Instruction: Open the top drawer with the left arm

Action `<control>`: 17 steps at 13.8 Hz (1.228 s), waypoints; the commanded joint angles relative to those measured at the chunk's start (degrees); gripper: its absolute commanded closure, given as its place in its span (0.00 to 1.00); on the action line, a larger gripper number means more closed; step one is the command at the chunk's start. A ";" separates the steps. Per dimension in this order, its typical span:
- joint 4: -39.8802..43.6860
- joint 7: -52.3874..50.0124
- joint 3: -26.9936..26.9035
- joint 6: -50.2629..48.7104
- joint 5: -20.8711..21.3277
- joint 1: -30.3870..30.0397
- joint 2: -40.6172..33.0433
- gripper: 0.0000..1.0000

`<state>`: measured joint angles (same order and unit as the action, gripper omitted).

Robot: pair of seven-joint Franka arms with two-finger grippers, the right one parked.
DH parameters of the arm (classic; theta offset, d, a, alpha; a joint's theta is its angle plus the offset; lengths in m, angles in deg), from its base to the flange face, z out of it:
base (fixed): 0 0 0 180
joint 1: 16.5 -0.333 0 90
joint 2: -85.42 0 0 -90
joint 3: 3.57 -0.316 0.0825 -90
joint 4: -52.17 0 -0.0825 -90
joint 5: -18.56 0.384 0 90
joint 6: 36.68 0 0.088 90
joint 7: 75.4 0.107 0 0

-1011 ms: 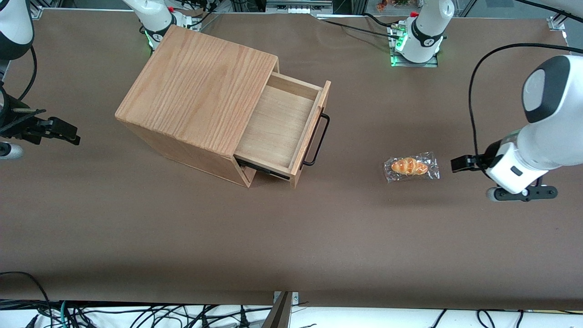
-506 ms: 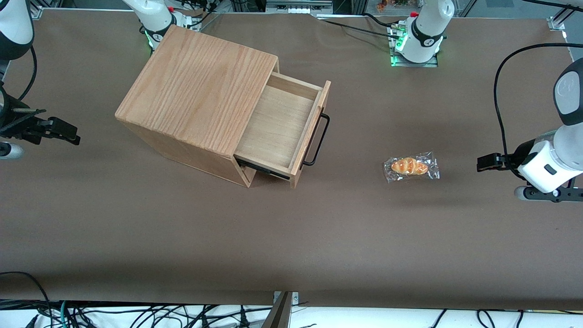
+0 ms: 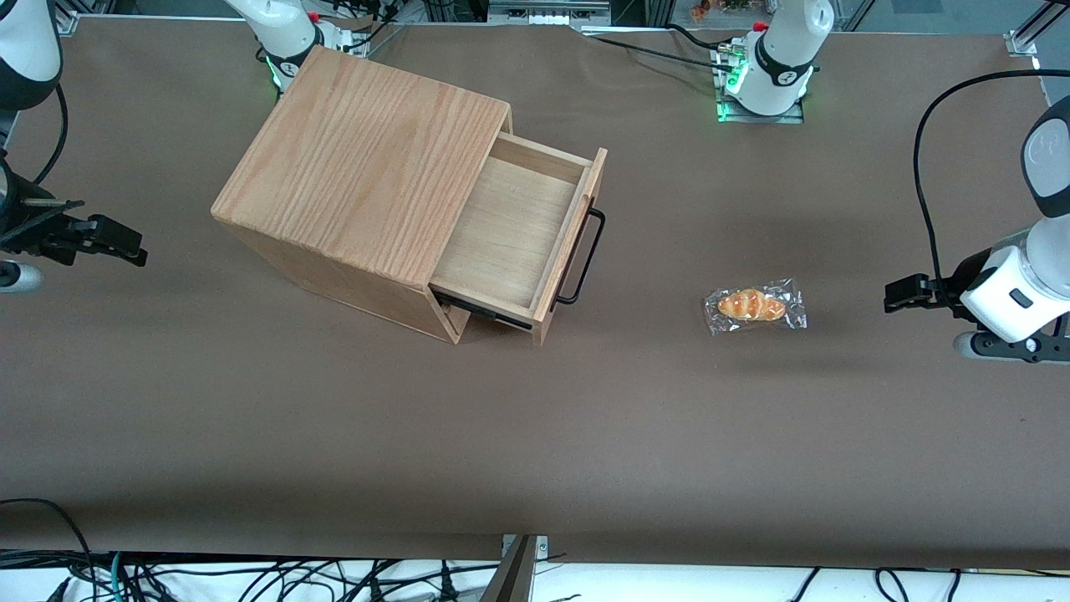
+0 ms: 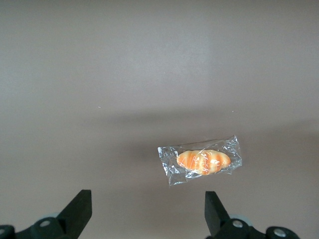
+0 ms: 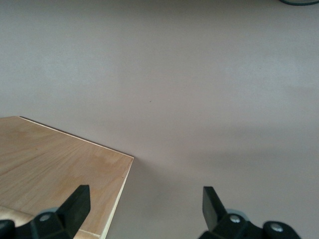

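Cabinet: oak-grain box standing askew on the brown bench, the landmark for the rest.

Top drawer: slid well out of the cabinet toward the working arm's end of the bench. Its light-wood tray is open to view and holds nothing that shows.

Handle: thin black wire U across the drawer front, with nothing touching it.

Wrapped bread roll: in clear film on the bench, well apart from the cabinet toward the working arm's end, lying between the drawer front and the pincer. It also shows plainly in the left wrist view.

Left arm: high over the bench at its working end, far from the cabinet.

Pincer: fingers spread wide, nothing between them, hovering above bare bench just beside the roll.

Change: over the last second the left arm has drawn farther away from the cabinet, past the roll; the drawer and roll have not shifted.

Meaning: the drawer looks open enough that the task reads as done, and the arm appears to be retreating rather than preparing another pull.
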<state>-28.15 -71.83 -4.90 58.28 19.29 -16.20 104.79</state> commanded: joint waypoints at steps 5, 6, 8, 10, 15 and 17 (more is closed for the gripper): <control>-3.35 1.09 -1.12 2.68 -2.23 0.66 -3.38 0.00; -3.35 0.92 -2.26 2.69 -2.31 0.66 -3.46 0.00; -3.44 0.74 -2.97 2.69 -3.19 0.66 -3.46 0.00; -3.61 0.65 -3.41 2.69 -3.19 0.66 -3.46 0.00; -3.53 0.39 -3.24 2.34 -3.19 0.75 -3.73 0.00; -2.65 0.48 -3.15 1.90 -3.19 0.67 -3.29 0.00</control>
<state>-30.15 -71.85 -7.70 60.09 17.42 -15.85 102.85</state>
